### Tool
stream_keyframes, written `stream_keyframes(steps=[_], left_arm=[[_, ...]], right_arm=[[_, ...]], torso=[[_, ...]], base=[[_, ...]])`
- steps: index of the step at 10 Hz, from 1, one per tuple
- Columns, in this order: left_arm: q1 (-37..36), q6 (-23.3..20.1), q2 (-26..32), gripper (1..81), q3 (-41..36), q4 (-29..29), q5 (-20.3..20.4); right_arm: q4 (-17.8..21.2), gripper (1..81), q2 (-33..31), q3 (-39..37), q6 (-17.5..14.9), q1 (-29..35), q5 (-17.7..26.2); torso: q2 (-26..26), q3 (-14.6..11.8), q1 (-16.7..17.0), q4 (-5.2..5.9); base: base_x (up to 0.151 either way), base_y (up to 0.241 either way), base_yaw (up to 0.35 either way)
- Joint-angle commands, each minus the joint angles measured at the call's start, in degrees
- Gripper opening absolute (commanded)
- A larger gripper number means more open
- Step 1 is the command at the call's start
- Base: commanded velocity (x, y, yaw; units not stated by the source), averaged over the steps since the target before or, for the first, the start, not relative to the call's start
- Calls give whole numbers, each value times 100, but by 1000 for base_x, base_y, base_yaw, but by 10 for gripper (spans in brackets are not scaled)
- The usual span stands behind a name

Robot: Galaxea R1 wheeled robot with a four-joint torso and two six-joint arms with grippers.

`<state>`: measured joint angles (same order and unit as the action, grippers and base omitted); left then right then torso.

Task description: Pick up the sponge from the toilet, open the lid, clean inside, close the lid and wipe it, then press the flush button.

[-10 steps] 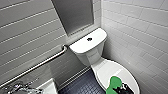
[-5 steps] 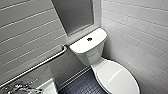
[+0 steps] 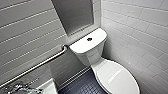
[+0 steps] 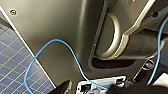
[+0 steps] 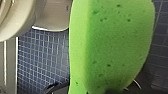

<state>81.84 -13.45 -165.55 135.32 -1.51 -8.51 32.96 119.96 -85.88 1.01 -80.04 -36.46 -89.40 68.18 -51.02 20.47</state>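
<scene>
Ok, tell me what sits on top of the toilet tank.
The small dark flush button sits at the centre of the white tank top; the tank's inside is covered.

Place: a bathroom.
Lower right: a white toilet point(image 3: 100, 62) with a tank.
Walls point(image 3: 140, 30): white tiles.
Left: a metal grab bar point(image 3: 35, 67).
Floor point(image 3: 82, 86): small dark tiles.

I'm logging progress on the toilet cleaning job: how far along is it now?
Looks done: the sponge is off the toilet, held at the right wrist above dark floor tiles. In hand: carrying it; the lid lies shut. Probably left: opening, cleaning inside, closing, wiping, pressing the flush button, though a shut lid alone cannot settle that.
</scene>
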Motion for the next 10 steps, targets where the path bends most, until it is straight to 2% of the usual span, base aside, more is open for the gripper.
stream_keyframes(steps=[1,3,4,6,8,9,10], left_arm=[[-40,-9,153,811,-75,-69,-503],[-215,0,162,811,-259,-69,-511],[-294,0,197,811,-478,-60,-511],[-426,0,346,811,-830,-69,-520],[-479,0,426,811,-919,-60,-520],[-514,0,443,811,-919,-60,-520],[-559,0,443,811,-919,-69,-520]], right_arm=[[-1897,10,293,-320,567,-1114,-80],[-2390,10,760,-858,567,-1545,-81],[-2444,10,1023,-1139,576,-1721,-89],[-2461,10,1523,-1726,567,-1915,-89],[-2479,10,1982,-2263,532,-1977,-63],[-2479,10,2166,-2492,523,-1985,-45],[-2479,10,2308,-2678,514,-1985,-19]], torso=[[0,0,0,0],[0,0,0,0],[573,-2,369,0],[669,-2,435,0],[1036,-2,671,0],[1253,-176,811,-125],[1985,-930,1283,-357]], base=[[0,0,0],[0,0,0],[0,0,0],[0,0,0],[0,0,0],[0,0,0],[0,0,0]])
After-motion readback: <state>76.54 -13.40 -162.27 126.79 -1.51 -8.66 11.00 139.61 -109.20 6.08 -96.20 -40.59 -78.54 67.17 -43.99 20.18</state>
